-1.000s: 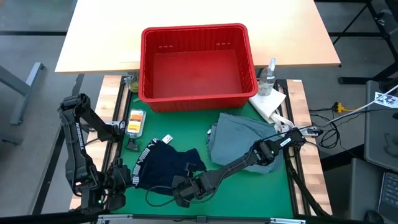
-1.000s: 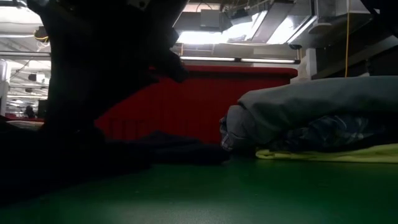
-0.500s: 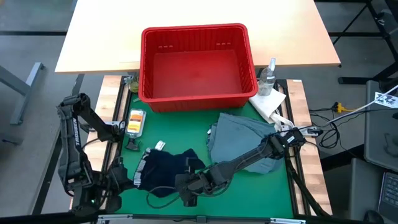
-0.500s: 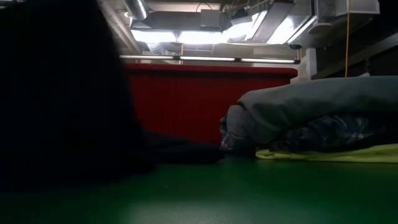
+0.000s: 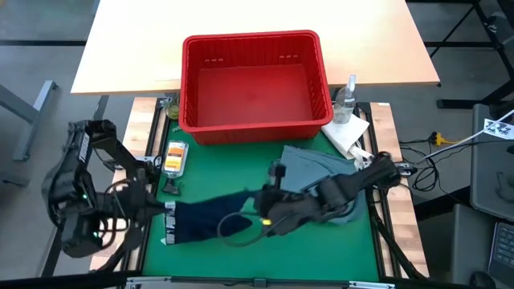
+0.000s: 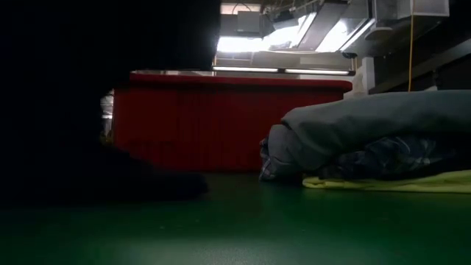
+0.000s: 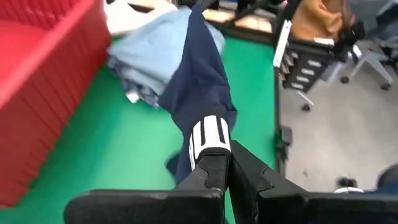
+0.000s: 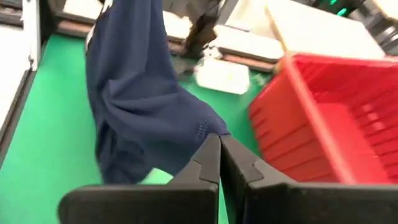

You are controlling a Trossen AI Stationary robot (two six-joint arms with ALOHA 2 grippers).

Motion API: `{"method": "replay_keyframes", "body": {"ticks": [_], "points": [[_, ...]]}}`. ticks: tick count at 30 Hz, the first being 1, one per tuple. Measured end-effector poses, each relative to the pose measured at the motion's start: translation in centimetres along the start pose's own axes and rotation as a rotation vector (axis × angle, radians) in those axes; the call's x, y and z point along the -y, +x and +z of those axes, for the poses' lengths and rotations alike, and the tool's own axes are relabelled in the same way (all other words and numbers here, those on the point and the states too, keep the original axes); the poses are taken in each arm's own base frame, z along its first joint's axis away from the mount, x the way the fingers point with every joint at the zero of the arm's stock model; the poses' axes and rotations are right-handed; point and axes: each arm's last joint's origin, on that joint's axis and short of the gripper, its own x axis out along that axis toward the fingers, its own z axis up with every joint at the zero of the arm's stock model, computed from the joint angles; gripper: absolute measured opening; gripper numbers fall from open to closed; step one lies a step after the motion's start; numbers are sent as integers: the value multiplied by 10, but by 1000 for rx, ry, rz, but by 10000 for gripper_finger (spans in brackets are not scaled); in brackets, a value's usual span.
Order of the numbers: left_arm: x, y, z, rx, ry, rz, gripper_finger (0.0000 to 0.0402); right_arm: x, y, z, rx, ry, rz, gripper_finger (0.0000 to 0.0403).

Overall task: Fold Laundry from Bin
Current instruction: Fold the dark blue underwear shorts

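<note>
Over the green mat (image 5: pixel 217 253), the dark navy garment (image 5: pixel 205 218) is hanging stretched between the 2 grippers. On the left edge of the mat, the left gripper (image 5: pixel 166 218) is pinching the end with the white-striped waistband (image 7: pixel 209 134), its fingers (image 7: pixel 208 171) pressed tight together on the cloth. Near the middle of the mat, the right gripper (image 5: pixel 267 210) is clamping the opposite end, its fingers (image 8: pixel 205 158) closed together on a bunched fold of the navy fabric (image 8: pixel 140 99).

Just beside the right gripper, on the right half of the mat, the grey-blue garment (image 5: pixel 313 172) is lying in a folded stack; from table height it is sitting on top of the plaid shirt (image 6: pixel 390 158), which is resting on the yellow garment (image 6: pixel 397 182). Behind the mat, the red bin (image 5: pixel 255 80) is sitting with nothing visible inside it.

Next to the bin's right corner, a clear bottle (image 5: pixel 347 98) is standing beside a white paper towel (image 5: pixel 345 132). By the mat's left edge, a small orange and white pack (image 5: pixel 174 158) is lying flat.
</note>
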Motion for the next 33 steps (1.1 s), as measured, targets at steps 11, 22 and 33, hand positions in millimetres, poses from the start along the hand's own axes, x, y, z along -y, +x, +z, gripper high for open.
{"method": "replay_keyframes", "body": {"ticks": [11,22,33], "points": [[-43,-24,50,125,-53,-1,0,59,-32,11,68,-1,-95,1],[-99,-38,72,227,-144,83,0,113,-27,6,-4,-43,-200,1],[-132,-39,87,324,-101,301,0,184,-22,-3,-70,-32,-268,1]]}}
